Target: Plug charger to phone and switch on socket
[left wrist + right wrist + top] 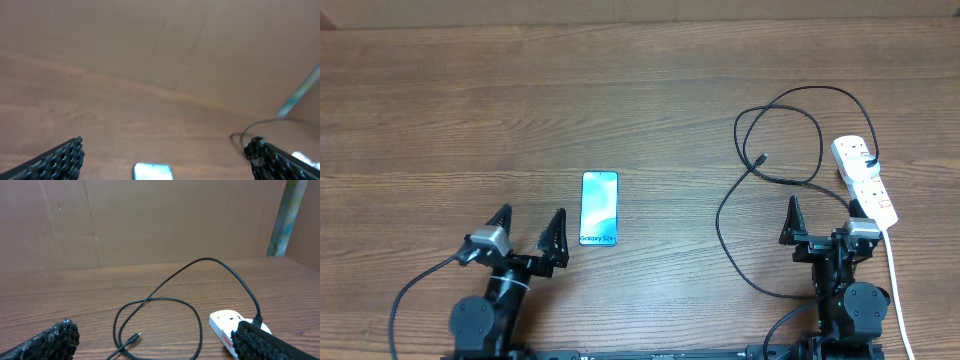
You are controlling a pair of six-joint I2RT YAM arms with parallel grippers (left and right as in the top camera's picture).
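Both arms sit at the near edge of the wooden desk [470,100]. The left hand [528,222] is spread wide and empty, and so is the right hand [822,218]. The phone [600,209] lies flat, screen up, ahead and to the right of the left hand. The black charger cable [718,215] loops loosely in front of the right hand. One end reaches the white power strip [865,178] at the right, and its small tip [760,158] lies loose on the desk, well apart from the phone.

Left arm [480,318] & right arm [850,300]: black, round joints, grey wrist blocks, thin black cables; fingers [60,160] triangular w/ dimpled pads.
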